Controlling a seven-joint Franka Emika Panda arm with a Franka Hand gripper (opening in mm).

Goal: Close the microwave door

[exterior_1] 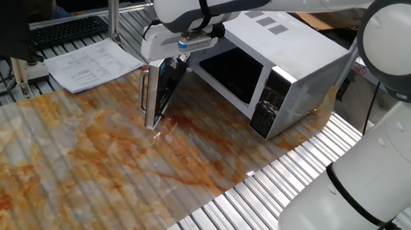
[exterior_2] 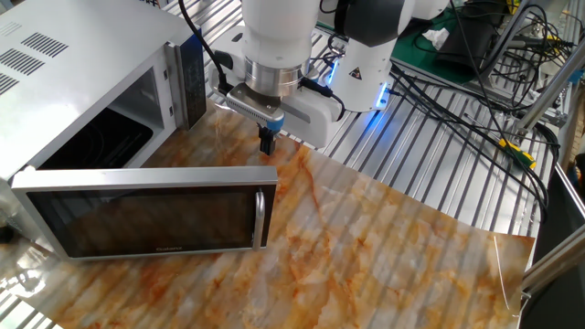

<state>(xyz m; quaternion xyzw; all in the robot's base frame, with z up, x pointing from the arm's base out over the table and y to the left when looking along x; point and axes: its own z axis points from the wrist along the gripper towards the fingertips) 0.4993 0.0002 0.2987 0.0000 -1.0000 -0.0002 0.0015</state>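
Observation:
The white microwave point(exterior_1: 289, 57) point(exterior_2: 55, 64) stands on the marbled table with its dark cavity showing. The microwave door point(exterior_2: 146, 219) point(exterior_1: 157, 93) is swung wide open, with a vertical silver bar handle point(exterior_2: 260, 219) point(exterior_1: 145, 94) at its free end. My gripper point(exterior_2: 267, 143) point(exterior_1: 183, 60) hangs just behind the door's free end, on the cavity side, close above the top edge. Its dark fingers look pressed together and hold nothing.
The black control panel point(exterior_1: 271, 104) point(exterior_2: 190, 82) is on the microwave's front. Papers point(exterior_1: 91, 65) and a keyboard point(exterior_1: 70, 29) lie at the back. The robot base point(exterior_2: 366, 64) and cables point(exterior_2: 475, 82) stand beyond the marbled mat. Metal slats border the mat.

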